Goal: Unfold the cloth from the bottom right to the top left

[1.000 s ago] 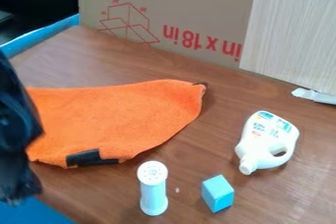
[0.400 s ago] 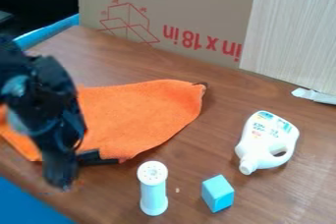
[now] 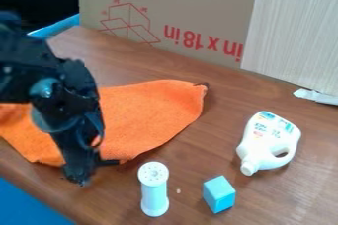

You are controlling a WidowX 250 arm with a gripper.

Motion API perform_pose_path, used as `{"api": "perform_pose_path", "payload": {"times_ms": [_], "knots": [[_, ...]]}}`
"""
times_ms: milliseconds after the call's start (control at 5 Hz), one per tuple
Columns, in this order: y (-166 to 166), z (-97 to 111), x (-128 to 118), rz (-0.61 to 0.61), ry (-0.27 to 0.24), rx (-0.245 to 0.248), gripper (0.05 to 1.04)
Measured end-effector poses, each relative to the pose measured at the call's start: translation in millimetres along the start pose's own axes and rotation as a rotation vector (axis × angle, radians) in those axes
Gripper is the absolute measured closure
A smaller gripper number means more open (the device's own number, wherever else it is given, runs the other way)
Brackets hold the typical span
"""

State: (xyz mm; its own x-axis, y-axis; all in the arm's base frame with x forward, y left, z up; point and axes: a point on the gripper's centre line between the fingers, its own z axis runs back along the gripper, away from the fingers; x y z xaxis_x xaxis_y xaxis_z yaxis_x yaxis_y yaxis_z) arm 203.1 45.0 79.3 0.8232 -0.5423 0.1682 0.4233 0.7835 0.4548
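Arm: black, entering at the left edge of the camera view, in its upper half [image 3: 26,68]; the base is out of view.
Upper stretch: thick and dark, slanting down toward the right.
Bend: at the wrist [image 3: 66,100], where the arm turns steeply downward.
Wrist surface: glossy, with a pale blue sheen on its left side and a thin dark loop curving out on the right.
Gripper: black [image 3: 78,176], hanging in the lower left of the view, pointing down with its tip angled slightly right.
Tip: dark and blurred.
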Motion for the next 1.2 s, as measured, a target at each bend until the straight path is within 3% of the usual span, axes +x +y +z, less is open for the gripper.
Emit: {"api": "perform_pose_path", "payload": {"times_ms": [200,400,600,800,1000,1200], "knots": [[-3.9,-9.7,5.5,0.000,0.020,0.006,0.109],[-4.8,-17.1,6.1,0.020,0.041,0.023,0.377],[-4.0,-17.0,7.6,0.024,0.032,0.030,0.722],[-6.1,-13.4,9.5,0.020,0.008,0.012,0.904],[-8.3,-3.3,8.4,0.008,-0.030,-0.031,1.004],[-5.8,7.5,3.2,0.021,-0.046,-0.105,1.015]]}}
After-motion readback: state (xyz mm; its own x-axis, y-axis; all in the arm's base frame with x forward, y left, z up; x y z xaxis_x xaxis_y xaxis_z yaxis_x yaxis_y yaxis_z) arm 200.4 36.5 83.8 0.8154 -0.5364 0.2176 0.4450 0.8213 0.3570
